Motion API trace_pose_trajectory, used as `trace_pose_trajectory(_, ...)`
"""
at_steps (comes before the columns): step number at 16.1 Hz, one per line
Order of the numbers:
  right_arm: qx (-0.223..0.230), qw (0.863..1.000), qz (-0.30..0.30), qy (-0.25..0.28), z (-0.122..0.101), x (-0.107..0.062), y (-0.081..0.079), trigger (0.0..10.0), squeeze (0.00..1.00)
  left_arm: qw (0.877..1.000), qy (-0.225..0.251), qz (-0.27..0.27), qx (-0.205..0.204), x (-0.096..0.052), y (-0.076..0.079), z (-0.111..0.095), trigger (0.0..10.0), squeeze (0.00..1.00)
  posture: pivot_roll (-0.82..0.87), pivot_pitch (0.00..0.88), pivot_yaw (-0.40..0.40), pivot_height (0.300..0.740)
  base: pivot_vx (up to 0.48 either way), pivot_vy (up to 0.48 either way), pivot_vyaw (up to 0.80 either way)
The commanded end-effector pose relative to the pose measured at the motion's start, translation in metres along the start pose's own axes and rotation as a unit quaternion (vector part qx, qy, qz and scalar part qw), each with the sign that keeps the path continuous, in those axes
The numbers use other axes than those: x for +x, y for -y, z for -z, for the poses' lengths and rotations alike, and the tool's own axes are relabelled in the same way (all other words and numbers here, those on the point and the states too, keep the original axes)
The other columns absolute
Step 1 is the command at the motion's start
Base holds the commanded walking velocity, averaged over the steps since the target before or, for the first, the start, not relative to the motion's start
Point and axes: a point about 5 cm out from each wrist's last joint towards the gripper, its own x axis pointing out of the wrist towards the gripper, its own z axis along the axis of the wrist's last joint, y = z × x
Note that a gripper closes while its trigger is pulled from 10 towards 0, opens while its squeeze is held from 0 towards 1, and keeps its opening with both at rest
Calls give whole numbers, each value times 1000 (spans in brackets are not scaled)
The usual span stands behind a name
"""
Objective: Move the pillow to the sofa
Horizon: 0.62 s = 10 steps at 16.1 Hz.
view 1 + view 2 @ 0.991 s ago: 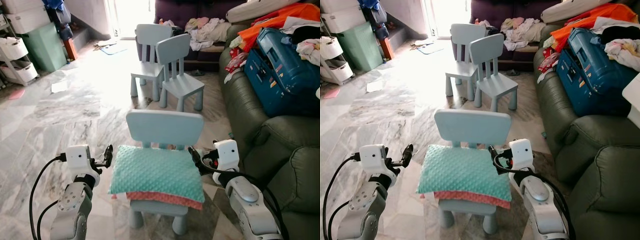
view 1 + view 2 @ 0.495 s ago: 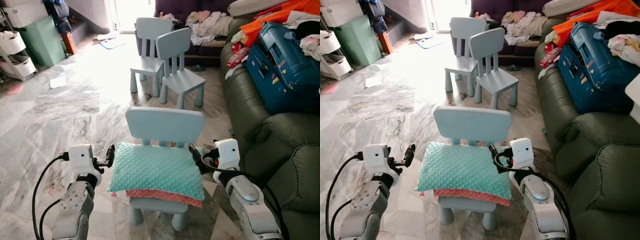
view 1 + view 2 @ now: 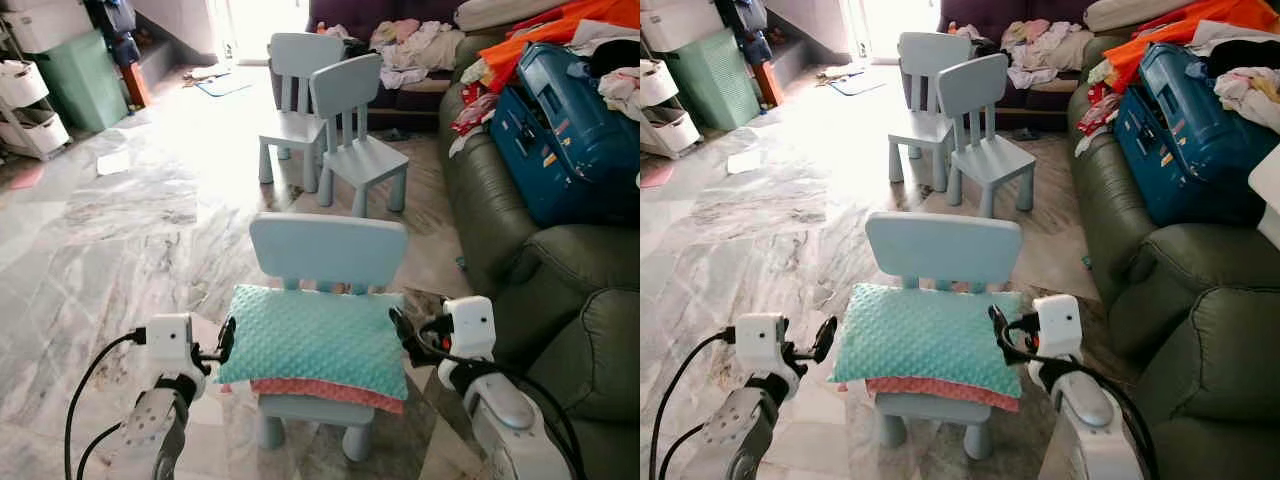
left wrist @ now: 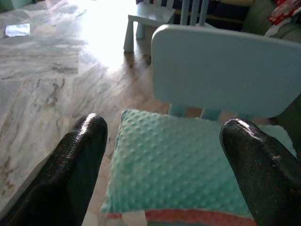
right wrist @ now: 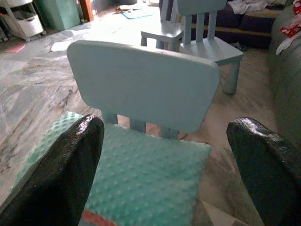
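A teal dotted pillow [image 3: 315, 338] with a coral underside lies on the seat of a small pale-blue chair [image 3: 328, 248] right in front of me. My left gripper [image 3: 226, 339] is open at the pillow's left edge, its fingers [image 4: 77, 162] spread wide in the left wrist view. My right gripper [image 3: 400, 332] is open at the pillow's right edge, fingers [image 5: 261, 162] wide apart in the right wrist view. Neither gripper holds the pillow [image 4: 181, 172]. The dark green sofa [image 3: 565, 290] stands to the right.
Two more pale-blue chairs [image 3: 345, 120] stand further back on the marble floor. A blue suitcase [image 3: 560, 130] and heaps of clothes [image 3: 545, 40] cover the far part of the sofa. Storage bins [image 3: 70, 90] and white drawers [image 3: 30, 110] stand at the far left.
The camera has dipped slightly. Both grippers have dropped a little and stay beside the pillow's edges. The pillow has not moved.
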Motion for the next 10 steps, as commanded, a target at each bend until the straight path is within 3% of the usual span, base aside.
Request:
trace_pose_trajectory(1,-2,1000,-6,6,-5,-2,-2,10000,0,1000,2,1,15,-2,-3,-2,10000,0,-69,63,0,740,0,0,0)
trace_pose_trajectory(5,5,1000,4,-14,0,-16,5,10000,0,1000,-16,-2,16,-18,-6,11,10000,0,-72,82,-7,740,0,0,0)
trace_pose_trajectory(10,8,1000,10,-28,3,-24,7,10000,0,1000,-23,2,15,-22,-6,12,10000,0,-76,98,-4,740,0,0,0)
